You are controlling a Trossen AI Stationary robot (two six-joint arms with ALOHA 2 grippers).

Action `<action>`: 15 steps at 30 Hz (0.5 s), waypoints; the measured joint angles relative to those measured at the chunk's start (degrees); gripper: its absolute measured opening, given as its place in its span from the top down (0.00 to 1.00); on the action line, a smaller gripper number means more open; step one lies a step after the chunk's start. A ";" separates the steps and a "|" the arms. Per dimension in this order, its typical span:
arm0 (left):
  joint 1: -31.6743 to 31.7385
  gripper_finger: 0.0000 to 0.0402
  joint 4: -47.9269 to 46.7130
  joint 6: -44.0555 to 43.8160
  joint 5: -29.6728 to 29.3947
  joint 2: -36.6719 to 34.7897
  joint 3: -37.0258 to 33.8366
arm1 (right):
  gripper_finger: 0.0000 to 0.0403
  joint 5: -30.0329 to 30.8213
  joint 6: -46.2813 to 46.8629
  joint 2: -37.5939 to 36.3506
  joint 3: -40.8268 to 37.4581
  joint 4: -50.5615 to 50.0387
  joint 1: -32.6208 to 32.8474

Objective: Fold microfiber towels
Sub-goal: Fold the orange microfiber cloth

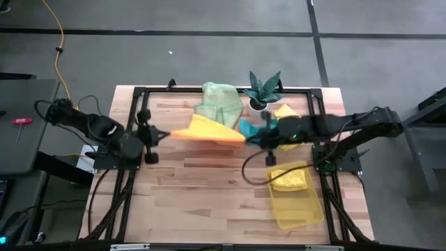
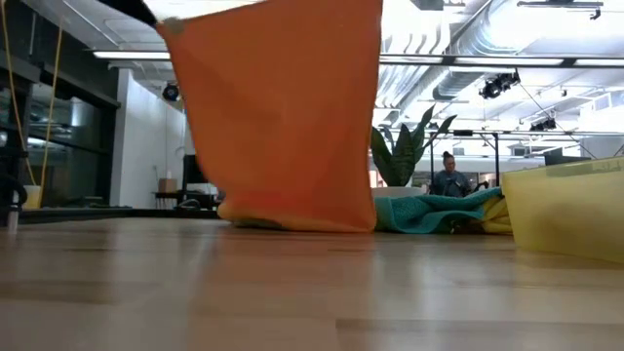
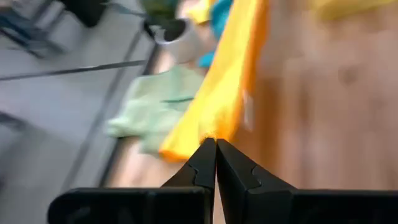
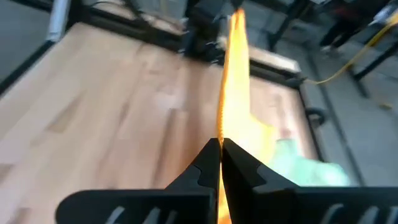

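Table (image 1: 209, 202): pale wood, fills the middle of the high view.
Orange towel (image 1: 208, 130): stretched between both arms at upper centre, lower edge brushing the wood.
Tray (image 1: 296, 202): translucent yellow, lower right, a yellow towel (image 1: 290, 179) in it.
Pale green towel (image 1: 219, 101): crumpled at the upper edge.
Teal towel (image 2: 429, 210): bunched beside the plant (image 1: 265, 87).
Left gripper (image 3: 216, 149): pinching the orange towel's corner.
Right gripper (image 4: 221, 146): clamped on the opposite corner.
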 joint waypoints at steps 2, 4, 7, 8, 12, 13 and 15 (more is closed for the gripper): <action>-4.76 1.00 -0.78 -5.36 0.81 0.76 -0.07 | 1.00 0.12 1.82 2.77 0.00 -0.12 2.10; -9.57 1.00 -0.83 -10.73 1.35 1.55 -0.07 | 1.00 1.13 3.23 5.85 0.00 -0.02 4.00; -16.36 1.00 -2.13 -19.60 2.41 3.66 -0.07 | 1.00 2.36 5.44 10.83 0.00 -0.10 6.27; -18.53 1.00 -2.73 -22.92 2.80 4.84 -0.07 | 1.00 2.38 6.27 12.34 0.00 -0.16 6.90; -25.88 1.00 -3.46 -35.12 6.49 11.97 -0.07 | 1.00 2.04 10.30 18.20 0.00 0.30 9.45; -27.49 1.00 -3.22 -37.90 7.82 14.14 -0.07 | 1.00 1.55 11.32 19.48 0.00 0.43 10.12; -30.38 1.00 -3.09 -43.68 10.42 18.99 -0.07 | 1.00 -0.71 13.05 21.81 0.00 1.07 11.39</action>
